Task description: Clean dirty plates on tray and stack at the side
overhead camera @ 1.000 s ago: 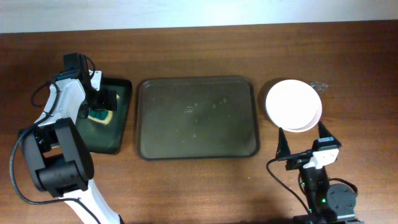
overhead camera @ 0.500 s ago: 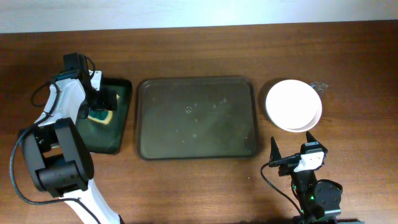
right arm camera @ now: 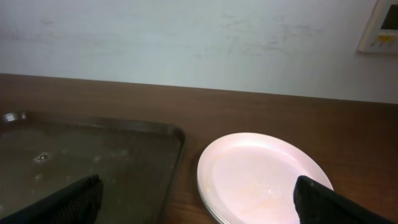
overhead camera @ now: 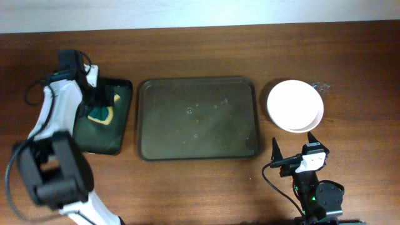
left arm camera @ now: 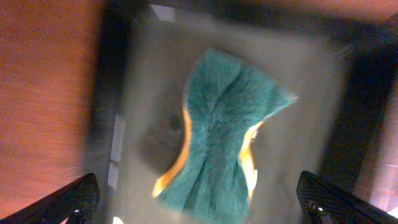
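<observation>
The plates (overhead camera: 295, 106) sit stacked on the desk (overhead camera: 187, 194) just right of the tray (overhead camera: 197, 119). Left of the tray, the left pincer (overhead camera: 98, 100) gapes over a sponge (left arm camera: 217, 149); the right pincer (overhead camera: 295, 147) gapes near the plates.

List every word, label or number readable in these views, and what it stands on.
No text can be read.
The wall panel at the top right of the right wrist view bears small marks, too small to read.
The brown tray, plates, sponge and black tray show no writing.
</observation>
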